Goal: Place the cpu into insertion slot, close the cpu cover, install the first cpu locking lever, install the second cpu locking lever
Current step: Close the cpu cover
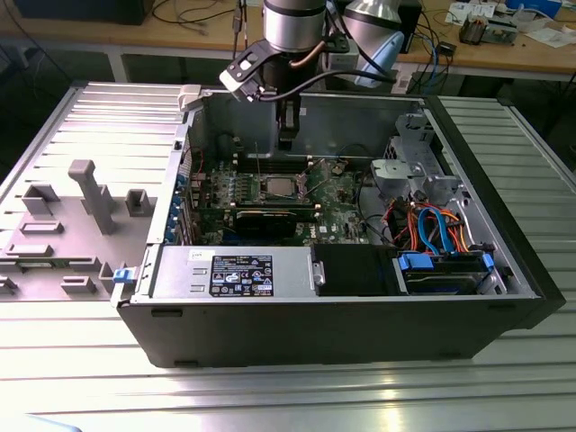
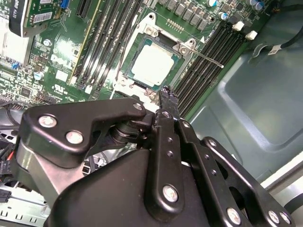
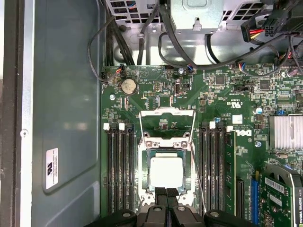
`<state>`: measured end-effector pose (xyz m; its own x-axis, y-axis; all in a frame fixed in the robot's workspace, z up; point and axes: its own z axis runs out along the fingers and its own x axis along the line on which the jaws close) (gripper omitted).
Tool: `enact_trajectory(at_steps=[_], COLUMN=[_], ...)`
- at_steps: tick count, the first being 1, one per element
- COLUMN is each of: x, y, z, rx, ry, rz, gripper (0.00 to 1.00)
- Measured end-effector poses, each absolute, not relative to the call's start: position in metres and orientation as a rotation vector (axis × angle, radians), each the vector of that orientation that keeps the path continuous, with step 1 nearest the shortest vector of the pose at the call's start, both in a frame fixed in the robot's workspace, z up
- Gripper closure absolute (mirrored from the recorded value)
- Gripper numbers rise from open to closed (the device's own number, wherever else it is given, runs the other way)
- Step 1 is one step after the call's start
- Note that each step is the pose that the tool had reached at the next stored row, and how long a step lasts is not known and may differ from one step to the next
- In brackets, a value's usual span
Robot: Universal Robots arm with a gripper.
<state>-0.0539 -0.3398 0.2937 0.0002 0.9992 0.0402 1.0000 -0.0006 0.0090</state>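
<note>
Computer case (image 1: 315,310) is lying open side up near the middle of the bench (image 1: 360,396). The arm is reaching down into it. The gripper (image 3: 166,191) is hanging over the motherboard (image 3: 156,90) with its fingers together and nothing between them that I can make out. Its tips are hovering well above the cpu (image 3: 166,172), at the edge opposite the cover.

The cpu is lying flat in the insertion slot (image 3: 147,175), silver face up, so placing looks done. The cpu cover (image 3: 166,111) appears to be tilting up off the slot's far edge, with board showing through its window. Closing it reads as the step in hand. That is calling for a push on the cover's raised edge, across the slot from the tips.

One locking lever (image 2: 208,58) is jutting out loose beside the slot, unlatched by my reading.

Memory slots (image 3: 120,170) are crowding the slot close on two sides. There is open air above, and the case walls are standing well apart.
</note>
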Motion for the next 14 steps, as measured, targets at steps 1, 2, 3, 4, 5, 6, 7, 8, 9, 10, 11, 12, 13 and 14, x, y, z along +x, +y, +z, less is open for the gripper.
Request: enact_trajectory(at_steps=[1,2,3,4,5,6,7,8,9,10,11,12,13,14], x=[-0.0539,-0.0539,-0.0539,-0.0539,-0.0539,-0.0539,-0.0539,-0.0539,-0.0539,-0.0539,-0.0539,-0.0539,-0.0539,-0.0539], y=[-0.3399,-0.3399,-0.3399,-0.3399,-0.3399,-0.3399,-0.3399,-0.3399,-0.3399,-0.3399,-0.3399,-0.3399,-0.3398,-0.3398], z=[0.2937,0.2937,0.2937,0.2937,0.2937,0.2937,0.2937,0.2937,0.2937,0.2937,0.2937,0.2937,0.2940,0.2947], rx=[-2.206,-2.206,-2.206,-2.206,-2.206,-2.206,-2.206,-2.206,-2.206,-2.206,-2.206,-2.206,-2.206,-2.206], ry=[-2.205,-2.205,-2.205,-2.205,-2.205,-2.205,-2.205,-2.205,-2.205,-2.205,-2.205,-2.205,-2.205,-2.205], rz=[-0.054,-0.054,-0.054,-0.054,-0.054,-0.054,-0.054,-0.054,-0.054,-0.054,-0.054,-0.054,-0.053,-0.053], gripper=[0.89,0.89,0.89,0.89,0.89,0.89,0.89,0.89,0.89,0.89,0.89,0.89,0.89,0.89])
